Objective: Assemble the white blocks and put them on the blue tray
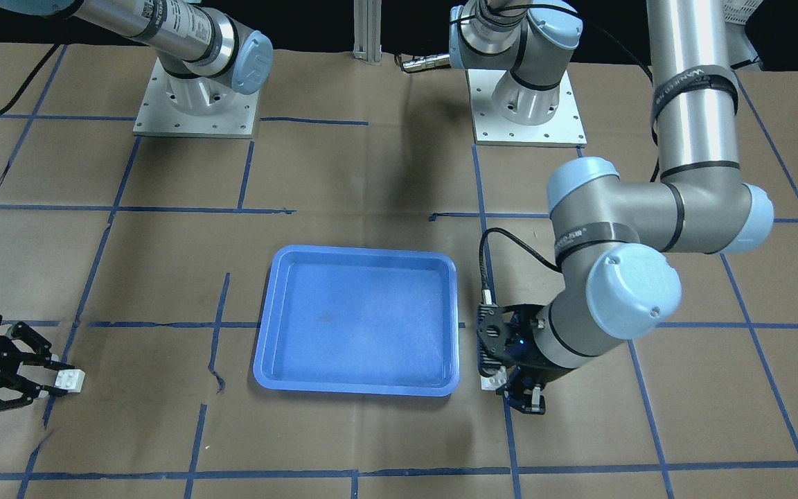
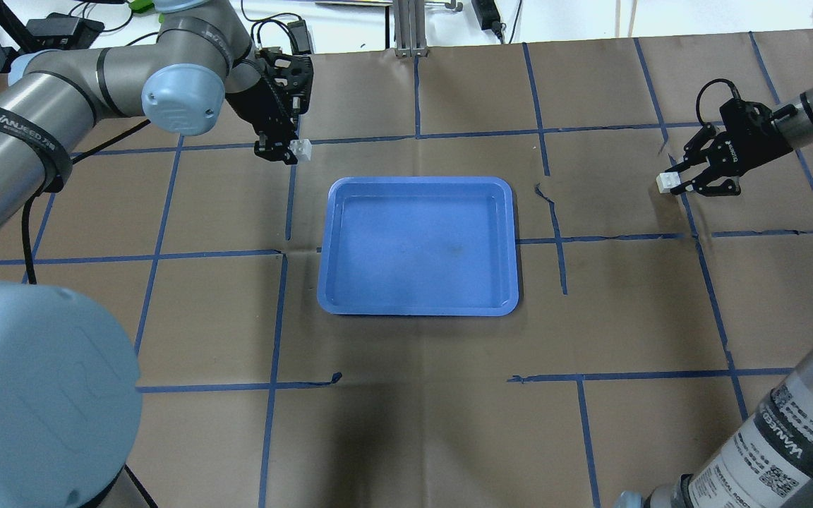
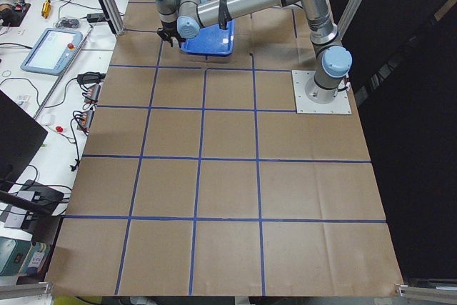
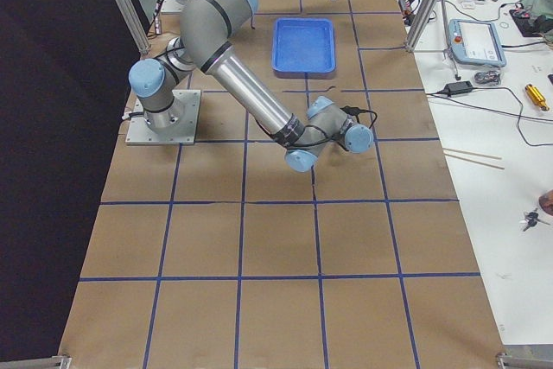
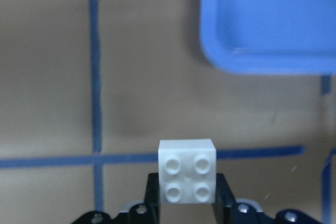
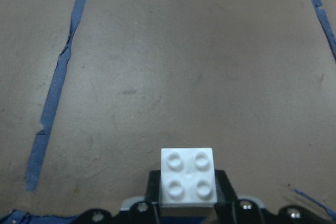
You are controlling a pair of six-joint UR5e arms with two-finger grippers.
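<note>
The blue tray lies mid-table with nothing in it; it also shows in the front view. My left gripper is shut on a white block just off the tray's far left corner, well above the paper. The left wrist view shows this block studs up between the fingers, with the tray's corner beyond it. My right gripper is shut on the other white block far to the tray's right. The right wrist view shows that block between the fingers.
The table is covered with brown paper marked by a blue tape grid. The two arm bases stand at the robot's side. A bench with cables and a teach pendant runs along the far edge.
</note>
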